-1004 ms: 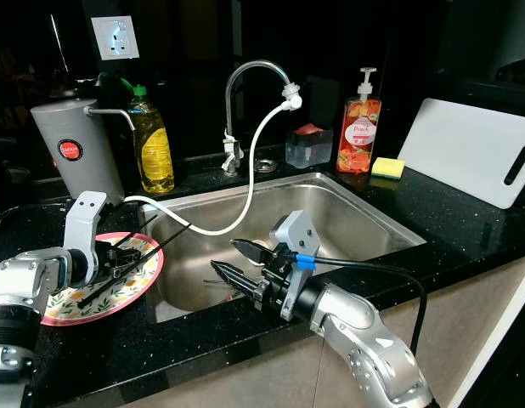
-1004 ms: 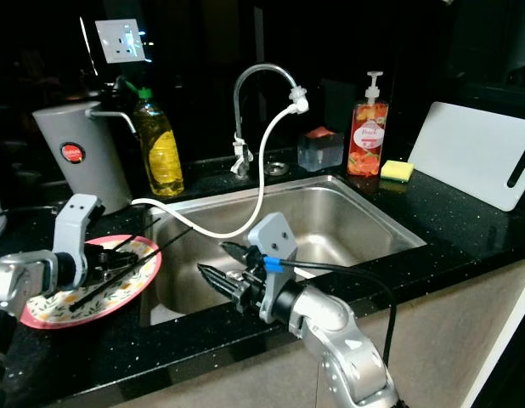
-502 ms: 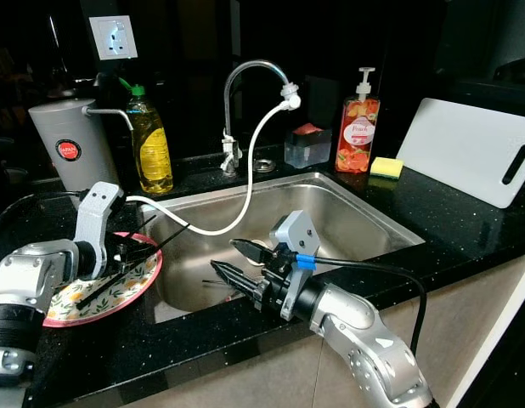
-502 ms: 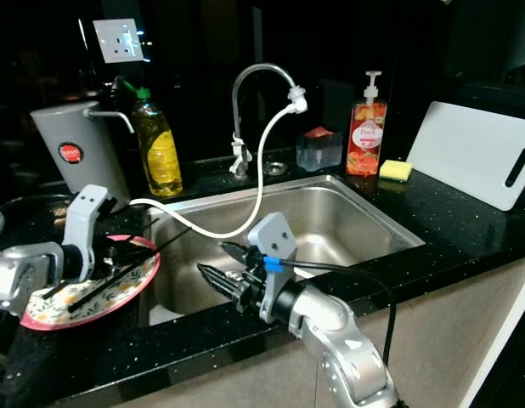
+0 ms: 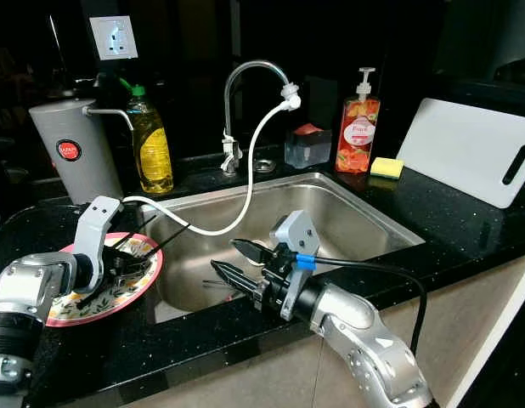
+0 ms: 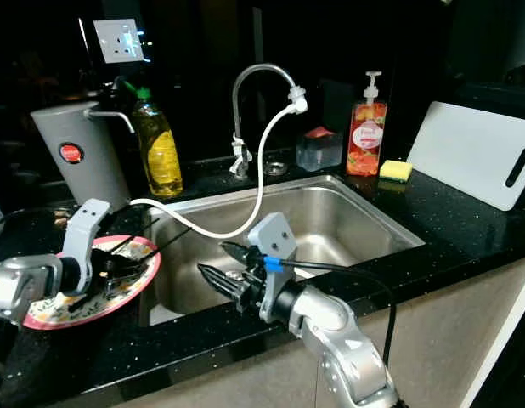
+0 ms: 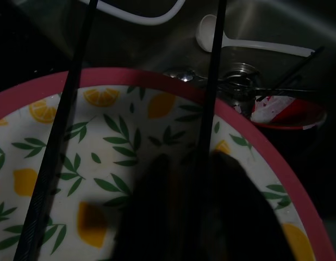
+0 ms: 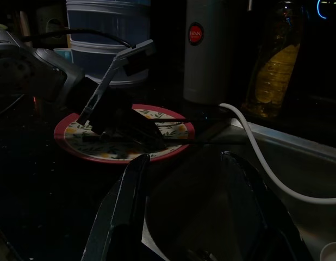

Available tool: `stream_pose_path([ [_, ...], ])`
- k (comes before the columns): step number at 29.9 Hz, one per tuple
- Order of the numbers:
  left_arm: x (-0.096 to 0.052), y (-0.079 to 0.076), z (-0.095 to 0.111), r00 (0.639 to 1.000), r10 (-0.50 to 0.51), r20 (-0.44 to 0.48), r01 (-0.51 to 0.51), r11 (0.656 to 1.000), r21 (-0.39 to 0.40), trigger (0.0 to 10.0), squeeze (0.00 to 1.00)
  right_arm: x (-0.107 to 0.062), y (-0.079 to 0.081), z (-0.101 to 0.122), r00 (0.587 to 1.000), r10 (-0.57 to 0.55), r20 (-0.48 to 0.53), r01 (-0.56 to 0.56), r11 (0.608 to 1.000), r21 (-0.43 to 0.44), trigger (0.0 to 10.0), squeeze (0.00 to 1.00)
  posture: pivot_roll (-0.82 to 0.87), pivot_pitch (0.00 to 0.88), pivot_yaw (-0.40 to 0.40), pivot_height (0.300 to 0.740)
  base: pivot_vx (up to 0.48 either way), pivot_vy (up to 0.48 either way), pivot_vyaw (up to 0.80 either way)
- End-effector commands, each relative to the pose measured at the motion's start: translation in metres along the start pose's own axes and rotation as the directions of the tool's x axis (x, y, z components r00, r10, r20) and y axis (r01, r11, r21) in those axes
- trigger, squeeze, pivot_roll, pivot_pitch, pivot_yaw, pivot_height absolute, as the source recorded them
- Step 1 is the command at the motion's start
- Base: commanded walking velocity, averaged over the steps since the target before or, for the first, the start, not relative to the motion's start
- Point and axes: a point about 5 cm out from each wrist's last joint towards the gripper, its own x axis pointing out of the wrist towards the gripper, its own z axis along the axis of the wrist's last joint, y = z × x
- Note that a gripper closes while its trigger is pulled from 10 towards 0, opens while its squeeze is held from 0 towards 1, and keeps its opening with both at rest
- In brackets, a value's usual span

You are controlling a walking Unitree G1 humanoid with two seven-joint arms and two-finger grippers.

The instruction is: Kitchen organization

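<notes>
The left gripper [image 5: 131,262] sat low over the lemon-patterned plate [image 5: 59,310] beside the sink [image 5: 364,223], fingers parted around a black chopstick [image 7: 211,70]; a second chopstick [image 7: 54,147] lay loose alongside. The lift should stay level so the stick clears the rim. The right gripper [image 5: 237,263] hovered parted and empty over the basin. Compared with half a second earlier, the left gripper had dropped closer to the plate.

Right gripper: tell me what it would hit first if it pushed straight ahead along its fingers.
Probably the plate beside the sink, where the left gripper sits. The right gripper, fingers open, points across the sink's corner toward it; depth is unclear.
</notes>
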Motion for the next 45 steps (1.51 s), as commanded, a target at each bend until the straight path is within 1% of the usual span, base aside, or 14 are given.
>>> stream_pose_path([
  [1,-0.008,0.011,-0.007,0.998,0.050,-0.029,-0.050,0.999,-0.001,0.0,0.00,0.000,0.003,0.003,1.000,0.014,0.011,-0.014,1.000,0.002,10.0,0.00,-0.02,0.000,0.054,0.740,0.000,0.000,0.00],
  [8,-0.010,0.010,0.002,0.999,0.047,0.015,-0.048,0.999,0.012,0.0,0.00,0.000,0.003,0.003,1.000,0.014,0.011,-0.014,1.000,0.001,10.0,0.00,-0.02,0.000,0.054,0.740,0.000,0.000,0.00],
  [10,-0.011,0.008,0.008,0.997,0.040,0.061,-0.041,0.999,0.019,0.0,0.00,0.000,0.003,0.003,1.000,0.013,0.011,-0.013,1.000,0.001,10.0,0.00,-0.02,0.000,0.054,0.740,0.000,0.000,0.00],
  [11,-0.015,0.000,0.028,0.984,0.004,0.177,-0.006,1.000,0.013,0.0,0.00,0.000,0.003,0.003,1.000,0.012,0.011,-0.012,1.000,0.001,10.0,0.00,-0.02,0.000,0.054,0.740,0.000,0.000,0.00],
  [14,-0.017,-0.007,0.042,0.967,-0.025,0.255,0.021,1.000,0.017,0.0,0.00,0.000,0.002,0.004,1.000,0.011,0.011,-0.011,1.000,0.000,10.0,0.00,-0.02,0.000,0.054,0.740,0.000,0.000,0.00],
  [15,-0.018,-0.012,0.049,0.956,-0.049,0.290,0.042,0.999,0.031,2.6,0.00,0.000,0.002,0.004,1.000,0.010,0.011,-0.010,1.000,0.000,10.0,0.00,-0.03,0.000,0.056,0.740,0.000,0.000,0.00],
  [17,-0.020,-0.018,0.057,0.944,-0.067,0.322,0.054,0.997,0.048,2.6,0.00,0.000,0.002,0.004,1.000,0.009,0.012,-0.009,1.000,0.000,10.0,0.00,-0.03,0.000,0.056,0.740,0.000,0.000,0.00],
  [18,-0.021,-0.026,0.067,0.924,-0.097,0.370,0.076,0.995,0.069,10.0,0.00,0.000,0.002,0.004,1.000,0.006,0.012,-0.006,1.000,0.000,10.0,0.00,-0.03,0.000,0.058,0.740,0.000,0.000,0.00],
  [21,-0.016,-0.041,0.079,0.912,-0.131,0.388,0.101,0.990,0.098,10.0,0.00,0.000,0.001,0.004,1.000,-0.006,0.015,0.006,1.000,-0.002,10.0,0.00,-0.03,0.000,0.058,0.740,0.000,0.000,0.00],
  [24,-0.005,-0.071,0.083,0.892,-0.250,0.376,0.205,0.966,0.157,10.0,0.00,0.000,-0.002,0.008,0.999,-0.024,0.031,0.024,1.000,0.005,10.0,0.00,-0.04,0.000,0.058,0.740,0.000,0.000,0.00],
  [33,0.001,-0.102,0.076,0.824,-0.425,0.376,0.366,0.904,0.221,10.0,0.00,-0.003,-0.004,0.017,0.995,-0.030,0.096,0.023,0.997,0.076,10.0,0.00,-0.06,0.000,0.061,0.740,0.000,0.000,0.00],
  [39,0.012,-0.108,0.068,0.847,-0.406,0.343,0.360,0.913,0.190,10.0,0.00,-0.003,-0.010,0.021,0.990,-0.071,0.125,0.056,0.991,0.123,10.0,0.00,-0.05,0.000,0.060,0.740,0.000,0.000,0.00],
  [42,0.034,-0.102,0.062,0.928,-0.271,0.258,0.249,0.962,0.115,10.0,0.00,-0.001,-0.019,0.017,0.985,-0.144,0.092,0.132,0.984,0.120,10.0,0.00,-0.05,0.000,0.052,0.740,0.000,0.000,0.00],
  [45,0.044,-0.099,0.062,0.950,-0.220,0.223,0.204,0.975,0.092,10.0,0.00,0.000,-0.024,0.014,0.981,-0.179,0.069,0.170,0.978,0.120,10.0,0.00,-0.05,0.000,0.050,0.740,0.000,0.000,0.00],
])
